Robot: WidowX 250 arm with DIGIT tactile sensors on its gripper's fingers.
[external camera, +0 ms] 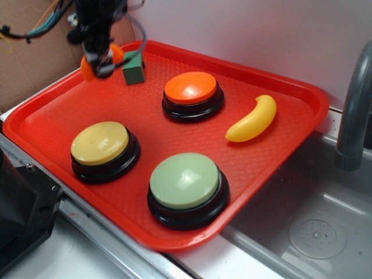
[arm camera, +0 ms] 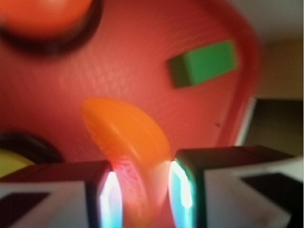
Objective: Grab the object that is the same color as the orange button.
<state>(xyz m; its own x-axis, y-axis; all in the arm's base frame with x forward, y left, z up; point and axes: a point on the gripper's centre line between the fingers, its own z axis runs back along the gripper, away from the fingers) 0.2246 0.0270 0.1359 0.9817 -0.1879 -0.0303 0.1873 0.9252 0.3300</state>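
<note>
Exterior: my gripper [external camera: 100, 61] at far left corner of red tray [external camera: 52, 116], orange crescent [external camera: 87, 68] pinched in it, apparently lifted; orange button [external camera: 192, 88] right, green block [external camera: 133, 68] just beside.

Wrist: fingers [arm camera: 102, 190] clamp crescent's [arm camera: 126, 137] near end; long axis runs away, far-left. I judge grasp made.

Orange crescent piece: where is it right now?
The orange crescent sits between the gripper fingers at the tray's far left corner, just left of the green block; the wrist view shows both fingers flanking it.
</note>
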